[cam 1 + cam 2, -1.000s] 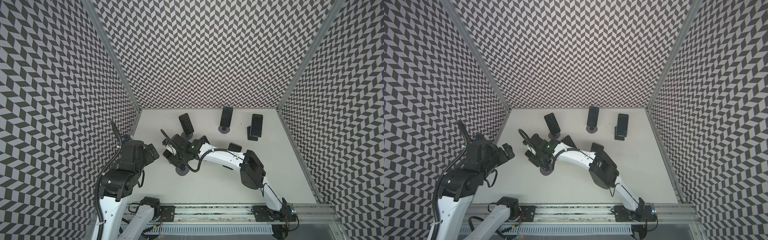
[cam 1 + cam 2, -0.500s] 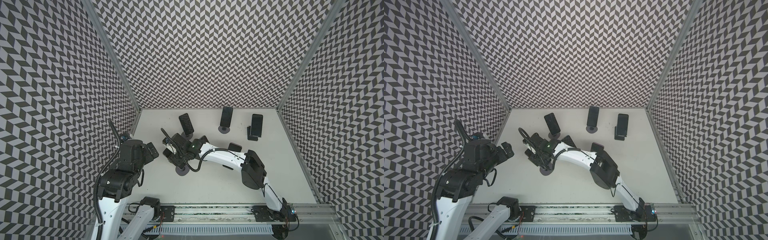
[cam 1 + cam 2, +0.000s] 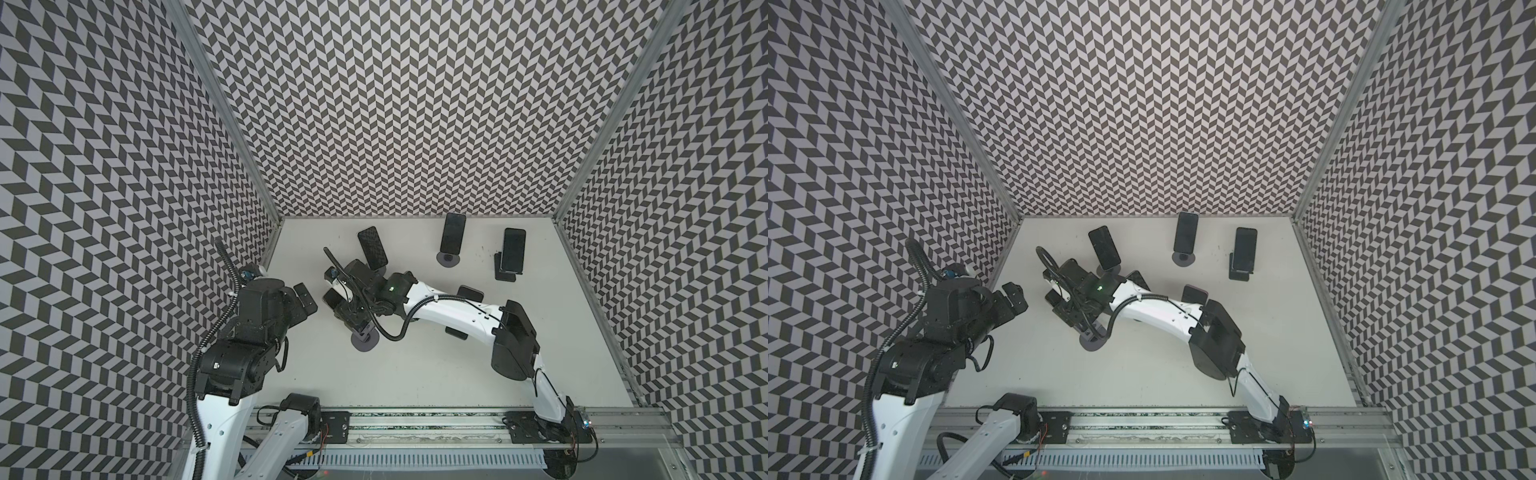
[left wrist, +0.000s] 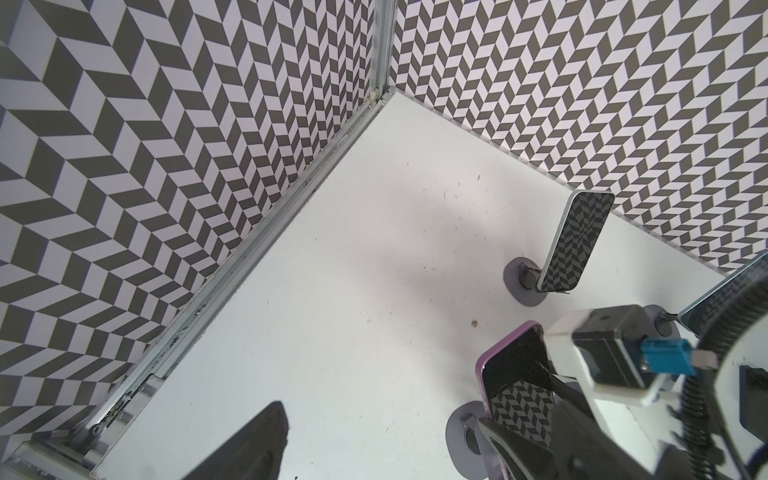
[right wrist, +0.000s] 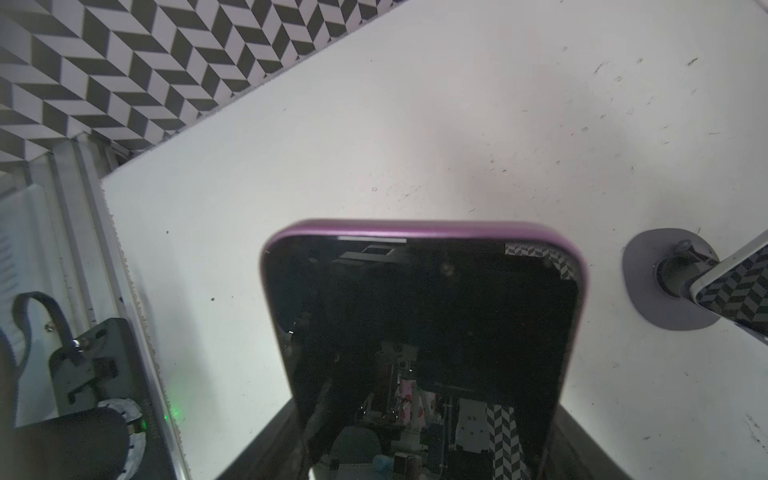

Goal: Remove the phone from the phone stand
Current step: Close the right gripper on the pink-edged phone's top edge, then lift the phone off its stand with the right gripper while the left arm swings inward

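My right gripper (image 3: pixel 340 306) is clamped across the purple-rimmed phone (image 5: pixel 424 316), which leans just above the grey base of its phone stand (image 3: pixel 365 341), left of centre on the white table (image 3: pixel 415 374). My left gripper (image 3: pixel 306 300) hovers beside it, fingers apart, holding nothing.

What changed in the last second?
Hardly anything. The left hand, open and empty, seems to have crept slightly toward the back wall. The right hand stays shut on the purple-edged phone over its round stand. The back-row phones have not moved.
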You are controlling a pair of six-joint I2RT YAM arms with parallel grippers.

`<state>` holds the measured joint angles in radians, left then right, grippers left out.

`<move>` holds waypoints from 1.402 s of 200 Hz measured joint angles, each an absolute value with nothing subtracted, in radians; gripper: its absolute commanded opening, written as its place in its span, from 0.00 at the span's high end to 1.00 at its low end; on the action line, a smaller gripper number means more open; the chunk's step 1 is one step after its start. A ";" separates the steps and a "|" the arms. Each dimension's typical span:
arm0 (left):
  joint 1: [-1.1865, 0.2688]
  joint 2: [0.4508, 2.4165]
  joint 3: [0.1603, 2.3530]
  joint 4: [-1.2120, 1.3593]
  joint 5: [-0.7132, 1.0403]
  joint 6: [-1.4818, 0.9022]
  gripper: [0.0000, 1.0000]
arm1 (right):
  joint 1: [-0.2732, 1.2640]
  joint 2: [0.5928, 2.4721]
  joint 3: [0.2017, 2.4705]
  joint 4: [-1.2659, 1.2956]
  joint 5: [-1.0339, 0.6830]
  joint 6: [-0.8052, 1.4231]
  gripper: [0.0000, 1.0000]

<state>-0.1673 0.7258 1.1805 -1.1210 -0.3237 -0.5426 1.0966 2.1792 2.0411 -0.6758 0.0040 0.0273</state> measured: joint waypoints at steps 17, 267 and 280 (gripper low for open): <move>-0.167 0.727 1.180 -1.106 -0.320 -0.540 0.04 | 1.095 2.153 2.041 -0.677 0.003 0.036 0.39; -0.400 1.026 1.246 -0.641 -0.265 -0.550 0.13 | 0.878 1.628 1.721 -0.777 0.008 0.156 0.44; -0.401 1.012 1.244 -0.620 -0.254 -0.537 0.13 | 0.878 1.577 1.668 -0.783 0.014 0.192 0.43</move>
<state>-0.4011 1.0122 1.2442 -0.6197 -0.2543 -0.5369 0.8783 1.5768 1.6676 -0.7826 0.0139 0.1917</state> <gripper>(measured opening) 0.873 0.719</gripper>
